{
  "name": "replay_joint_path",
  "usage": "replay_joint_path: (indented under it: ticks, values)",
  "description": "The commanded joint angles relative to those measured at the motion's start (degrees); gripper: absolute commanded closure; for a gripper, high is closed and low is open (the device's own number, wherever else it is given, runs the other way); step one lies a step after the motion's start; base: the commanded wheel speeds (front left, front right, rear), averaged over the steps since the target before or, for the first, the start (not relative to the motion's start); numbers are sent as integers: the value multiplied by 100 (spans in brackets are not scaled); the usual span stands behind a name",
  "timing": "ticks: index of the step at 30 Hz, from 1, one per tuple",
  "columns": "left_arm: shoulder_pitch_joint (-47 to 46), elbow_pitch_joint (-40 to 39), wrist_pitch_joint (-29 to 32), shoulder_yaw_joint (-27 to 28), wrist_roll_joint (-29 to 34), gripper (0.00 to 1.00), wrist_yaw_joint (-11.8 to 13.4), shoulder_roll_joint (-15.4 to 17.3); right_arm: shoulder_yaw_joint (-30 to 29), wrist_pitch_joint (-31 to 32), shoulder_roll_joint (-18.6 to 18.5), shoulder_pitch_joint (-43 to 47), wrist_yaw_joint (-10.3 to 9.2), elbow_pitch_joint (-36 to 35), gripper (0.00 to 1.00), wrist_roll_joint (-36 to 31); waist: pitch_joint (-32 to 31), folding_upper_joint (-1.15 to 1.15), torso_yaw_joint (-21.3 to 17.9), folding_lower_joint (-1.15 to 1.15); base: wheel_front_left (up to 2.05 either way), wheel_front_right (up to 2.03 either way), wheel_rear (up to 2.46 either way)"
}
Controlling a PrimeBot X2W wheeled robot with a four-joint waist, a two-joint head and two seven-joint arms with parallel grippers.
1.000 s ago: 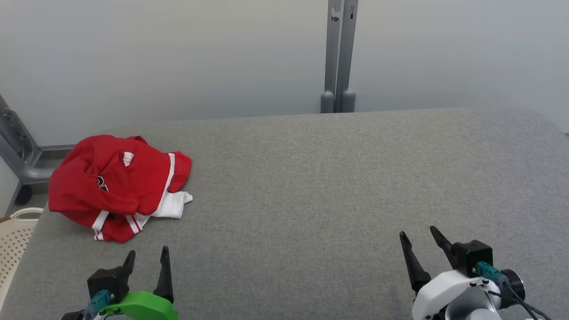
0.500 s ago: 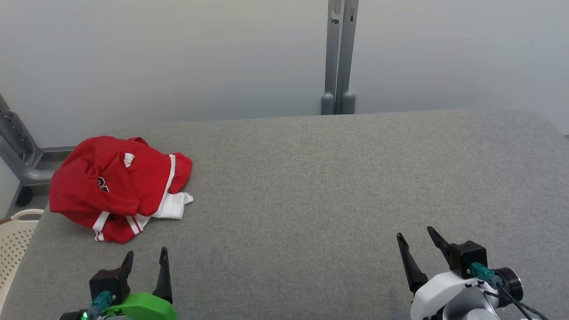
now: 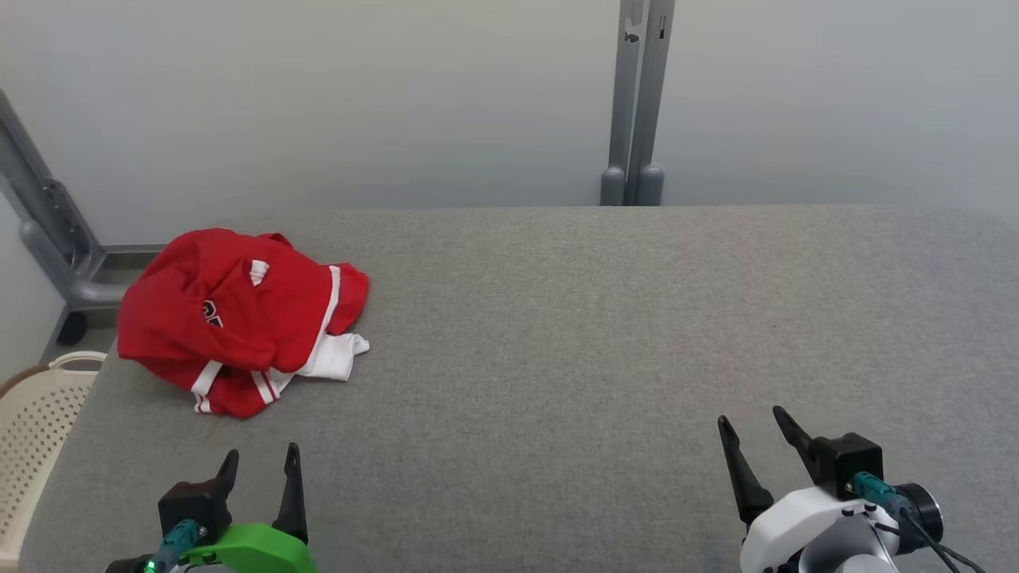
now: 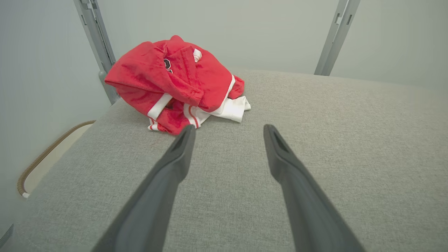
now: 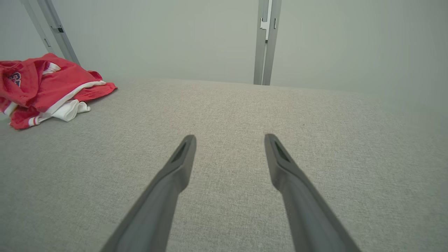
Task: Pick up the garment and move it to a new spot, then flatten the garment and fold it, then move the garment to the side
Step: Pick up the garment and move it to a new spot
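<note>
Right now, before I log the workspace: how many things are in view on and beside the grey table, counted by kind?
Garment: 1
Basket: 1
Grippers: 2, left gripper and right gripper, jaws open
Total: 4

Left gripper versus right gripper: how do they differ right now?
The left gripper sits on a green wrist housing, the right gripper on a white wrist housing. The left gripper has the crumpled red-and-white garment just ahead of it; the right gripper is far across the grey fabric tabletop from it. Both are open and empty.
</note>
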Motion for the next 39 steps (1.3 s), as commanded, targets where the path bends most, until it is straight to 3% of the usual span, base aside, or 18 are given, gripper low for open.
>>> replay_joint_path:
  ticks: [1,9,21,31,39]
  values:
    - [-84,7,14,16,-36,0,30,75,-12,-49,-16,52,0,0,0,74,19,0,208,0,0,0,0]
    - [-36,-95,123,34,-58,0,43,230,73,-183,-17,30,0,84,0,263,79,0,927,0,0,0,0]
    - [60,-298,303,20,-62,0,85,439,214,-342,-19,-36,0,288,0,462,56,0,1695,0,0,0,0]
    - [170,-502,440,23,-122,0,154,540,266,-455,-19,-82,0,459,0,563,34,0,1973,0,0,0,0]
    - [-238,-369,782,-87,-187,0,34,572,250,-451,-20,5,0,448,0,501,116,0,1979,0,0,0,0]
